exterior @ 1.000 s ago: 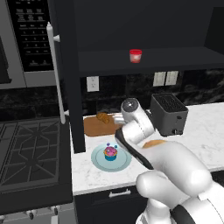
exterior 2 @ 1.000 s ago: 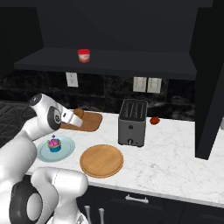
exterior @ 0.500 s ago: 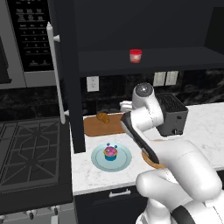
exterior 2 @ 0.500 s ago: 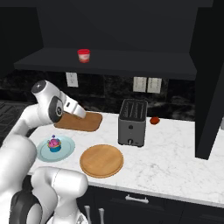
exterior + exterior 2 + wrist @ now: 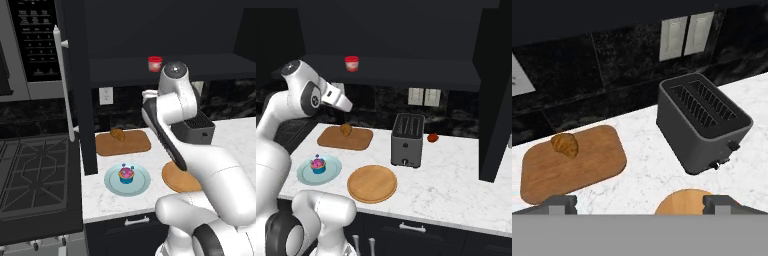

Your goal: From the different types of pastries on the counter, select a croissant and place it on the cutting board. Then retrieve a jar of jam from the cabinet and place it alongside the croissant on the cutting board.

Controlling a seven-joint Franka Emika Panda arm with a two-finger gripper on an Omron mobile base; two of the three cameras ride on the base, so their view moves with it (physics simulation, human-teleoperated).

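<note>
Now your gripper is hanging spread and empty above the white marbled counter; the golden-brown crescent croissant is sitting on the brown wooden cutting board, the small red jam jar waiting on the dark cabinet shelf

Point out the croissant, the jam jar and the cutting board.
croissant (image 5: 565,145), hand view, ridged top.
jar of jam (image 5: 351,63), right base view, red side.
cutting board (image 5: 131,143), left base view, bare wood.
</note>
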